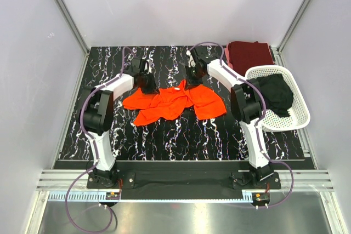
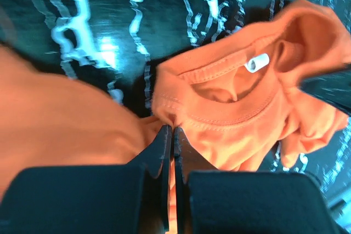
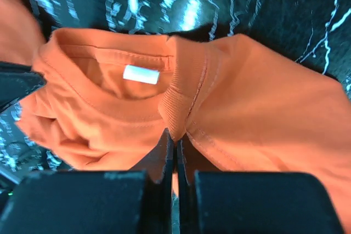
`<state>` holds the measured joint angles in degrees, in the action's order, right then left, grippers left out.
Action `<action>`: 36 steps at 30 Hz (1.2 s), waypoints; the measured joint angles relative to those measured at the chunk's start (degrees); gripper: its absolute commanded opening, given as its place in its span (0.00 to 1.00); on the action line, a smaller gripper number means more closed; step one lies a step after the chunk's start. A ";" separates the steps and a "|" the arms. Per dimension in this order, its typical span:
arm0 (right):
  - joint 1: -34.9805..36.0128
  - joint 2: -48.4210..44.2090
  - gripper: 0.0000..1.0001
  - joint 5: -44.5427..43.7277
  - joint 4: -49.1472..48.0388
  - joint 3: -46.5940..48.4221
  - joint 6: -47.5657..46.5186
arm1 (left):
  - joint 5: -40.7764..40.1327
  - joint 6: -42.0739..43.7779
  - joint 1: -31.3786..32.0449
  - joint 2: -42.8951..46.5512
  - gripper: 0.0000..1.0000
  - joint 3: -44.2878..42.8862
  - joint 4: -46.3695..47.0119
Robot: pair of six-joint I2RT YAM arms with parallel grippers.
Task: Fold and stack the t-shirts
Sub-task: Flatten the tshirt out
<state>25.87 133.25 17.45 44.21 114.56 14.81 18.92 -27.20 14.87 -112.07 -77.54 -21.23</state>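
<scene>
The left gripper (image 2: 171,132) and right gripper (image 3: 175,136) are each clamped on the collar of the orange t-shirt (image 1: 174,102), crumpled midway between the side edges of the table (image 1: 181,141), and such thin bites could slip during lifting.

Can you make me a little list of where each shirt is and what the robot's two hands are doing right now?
Middle: bright orange cloth t-shirt, crumpled on the black marbled table
Far right corner: dark maroon cloth t-shirt, lying next to the basket
In the basket: black cloth t-shirt, bunched inside the white perforated plastic basket
Left hand: shut, pinching the orange shirt beside its collar
Right hand: shut, pinching the orange shirt at its collar
Folding: not done yet for the orange shirt
</scene>
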 measured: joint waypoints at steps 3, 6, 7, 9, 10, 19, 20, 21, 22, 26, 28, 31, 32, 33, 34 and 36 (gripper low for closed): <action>0.24 -0.15 0.00 0.24 1.36 2.54 0.74 | -3.80 0.35 -1.07 4.31 0.00 0.07 -3.41; 1.60 -2.51 0.00 1.09 3.87 3.04 2.03 | -9.20 0.81 -4.33 14.45 0.00 0.22 -6.75; 2.60 -3.93 0.00 1.51 5.11 2.95 2.43 | -11.28 1.16 -6.01 18.95 0.00 0.13 -7.21; 6.05 -7.78 0.00 2.75 7.02 2.73 3.26 | -14.71 2.08 -9.27 27.54 0.00 -0.83 -8.35; 8.11 -9.79 0.00 3.34 7.69 2.71 3.65 | -16.37 2.56 -11.06 31.52 0.00 -2.19 -9.38; 31.21 -37.07 0.00 11.19 6.10 2.38 12.63 | -25.73 11.87 -13.14 45.64 0.00 -26.08 -14.84; 30.71 -39.19 0.00 11.74 5.29 3.15 14.10 | -26.14 12.76 -13.11 45.53 0.00 -28.76 -14.80; 30.10 -40.59 0.00 11.93 4.85 4.00 15.15 | -26.25 13.55 -13.07 45.13 0.00 -30.86 -14.64; 29.38 -41.70 0.00 11.93 4.79 5.27 16.17 | -26.01 14.25 -13.05 44.30 0.00 -33.73 -15.02; 27.69 -42.80 0.00 11.28 4.02 7.74 18.16 | -20.68 15.74 -12.90 36.83 0.00 -44.78 -12.59; 25.20 -43.06 0.00 11.21 2.40 4.96 19.69 | -15.10 15.50 -12.66 30.56 0.00 -49.44 -10.51; 16.55 -45.07 0.00 12.28 -3.30 -7.50 23.78 | -5.95 14.27 -10.93 18.49 0.00 -52.81 -5.79; 14.05 -45.46 0.00 12.15 -4.02 -11.30 24.98 | -4.61 14.14 -9.86 16.79 0.00 -52.94 -5.20; 10.64 -45.77 0.00 12.20 -5.86 -16.15 26.45 | -2.89 14.05 -8.44 12.92 0.00 -53.22 -4.46; 8.22 -46.05 0.00 11.98 -7.21 -20.55 27.69 | -1.01 13.70 -7.08 8.31 0.00 -53.59 -3.13; 4.09 -46.29 0.00 11.32 -7.74 -27.98 29.49 | 1.88 13.00 -4.13 -1.27 0.03 -53.83 -1.40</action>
<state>29.95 86.96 28.77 36.47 86.59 44.29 20.80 -14.20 10.74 -113.34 -131.37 -22.63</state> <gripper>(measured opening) 0.018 0.013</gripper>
